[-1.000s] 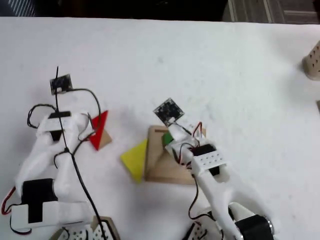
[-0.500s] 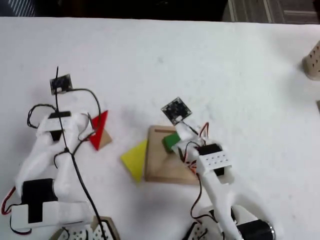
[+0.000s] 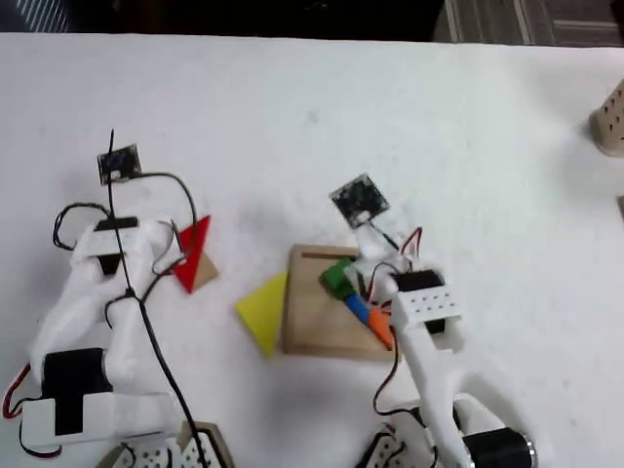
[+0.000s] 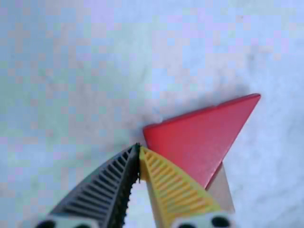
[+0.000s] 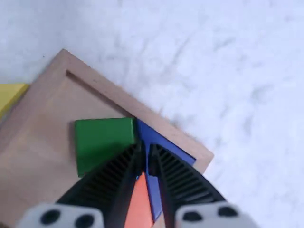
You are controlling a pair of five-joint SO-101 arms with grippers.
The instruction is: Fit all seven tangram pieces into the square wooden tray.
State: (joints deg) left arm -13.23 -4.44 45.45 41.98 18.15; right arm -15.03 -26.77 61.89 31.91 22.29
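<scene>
Right gripper (image 5: 146, 145) drawn back, clenched empty; green piece (image 5: 102, 137) left in tray (image 5: 42, 118) near wall, for packing; left gripper (image 4: 138, 148) clenched beside red triangle (image 4: 199, 135).

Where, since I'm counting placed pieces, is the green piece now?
In the high view the green piece lies inside the wooden tray, near its far edge, with the blue piece right beside it on the nearer-right side.

Legible text, labels, brands, numbers, signs: none on any surface in view.
</scene>
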